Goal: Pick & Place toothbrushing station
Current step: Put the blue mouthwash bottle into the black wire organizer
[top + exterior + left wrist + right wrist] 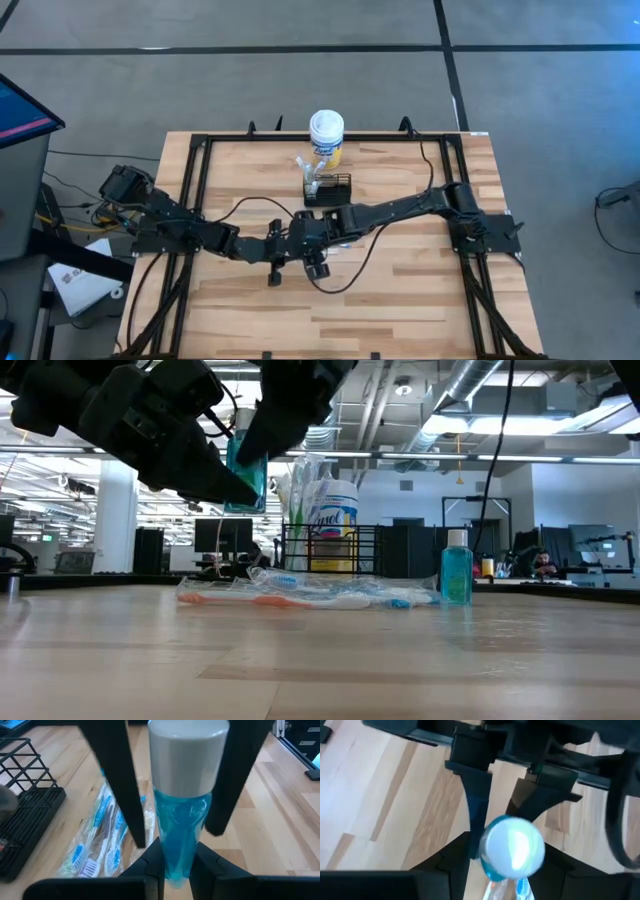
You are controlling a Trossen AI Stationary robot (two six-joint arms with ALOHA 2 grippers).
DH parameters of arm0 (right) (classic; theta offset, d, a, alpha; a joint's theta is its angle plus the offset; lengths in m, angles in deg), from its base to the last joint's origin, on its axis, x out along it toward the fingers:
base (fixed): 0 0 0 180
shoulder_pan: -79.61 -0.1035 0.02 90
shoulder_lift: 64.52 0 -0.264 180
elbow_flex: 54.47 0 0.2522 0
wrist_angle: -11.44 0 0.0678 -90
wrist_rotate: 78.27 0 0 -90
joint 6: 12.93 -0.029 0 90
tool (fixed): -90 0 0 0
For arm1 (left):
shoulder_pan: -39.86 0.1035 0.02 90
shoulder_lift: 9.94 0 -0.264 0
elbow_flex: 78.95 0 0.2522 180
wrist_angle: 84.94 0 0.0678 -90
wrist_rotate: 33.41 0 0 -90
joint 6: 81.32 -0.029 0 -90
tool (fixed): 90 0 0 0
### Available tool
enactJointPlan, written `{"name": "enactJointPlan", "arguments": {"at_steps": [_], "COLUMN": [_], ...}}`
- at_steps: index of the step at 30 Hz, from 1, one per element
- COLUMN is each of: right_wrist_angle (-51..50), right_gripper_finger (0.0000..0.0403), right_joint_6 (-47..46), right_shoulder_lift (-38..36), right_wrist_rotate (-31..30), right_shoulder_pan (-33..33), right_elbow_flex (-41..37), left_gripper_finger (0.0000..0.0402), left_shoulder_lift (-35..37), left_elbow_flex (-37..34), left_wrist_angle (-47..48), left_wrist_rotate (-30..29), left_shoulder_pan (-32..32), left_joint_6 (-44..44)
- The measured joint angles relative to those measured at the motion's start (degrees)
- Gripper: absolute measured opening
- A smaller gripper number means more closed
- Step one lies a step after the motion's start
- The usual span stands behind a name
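- The toothbrushing station, a small low black rectangular wire-mesh caddy [330, 188], stands a little above the middle of the high view. It is just under a yellow canister with a white lid [327, 135]. No gripper touches it.
- I think this caddy is light and stiff. The thin wires are smooth, so it can slide on the light wooden table [400, 300] or tip if it is pushed on one side.
- A good place to take it seems to be the top rim of one long wall, with one finger inside and one outside.
- The left gripper [177, 863] is busy with something else. Its fingers pinch the lower part of a clear bottle of blue liquid with a pale cap [182, 820] and hold it above the table.
- The right gripper [179, 832] comes at the same bottle from above. Its fingers [122, 785] are partly open, one on each side of the cap, and do not press it.
- Under them, packed toothbrushes in clear plastic [100, 840] lie flat, beside the caddy.
- A second small blue bottle [456, 568] stands right of centre in the low view.
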Motion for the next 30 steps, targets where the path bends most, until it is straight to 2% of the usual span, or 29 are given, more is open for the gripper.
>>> {"name": "enactJointPlan", "arguments": {"at_steps": [6, 14, 21, 30], "right_wrist_angle": [0.8, 0.9, -0.9, -1.3], "right_gripper_finger": [0.0142, 0.0088, 0.0081, 0.008], "right_joint_6": [-0.3, -0.7, -0.6, -0.2], "right_shoulder_lift": [-0.2, -0.2, -0.4, -0.4], "right_wrist_rotate": [0.0, 0.2, 0.2, 0.0], "right_shoulder_pan": [0.0, 0.0, 0.0, 0.0], "right_elbow_flex": [0.0, 0.1, 1.3, 1.4], "left_gripper_finger": [0.0044, 0.0044, 0.0046, 0.0097], "left_shoulder_lift": [0.0, 0.0, 0.0, 0.0], "left_elbow_flex": [0.0, 0.0, 0.2, 0.2], "left_wrist_angle": [0.0, 0.2, -0.2, -0.2], "left_wrist_rotate": [0.0, -0.2, -0.4, 0.0], "left_shoulder_pan": [0.0, 0.0, 0.0, 0.0], "left_joint_6": [-0.1, -0.3, -0.2, -0.1]}}
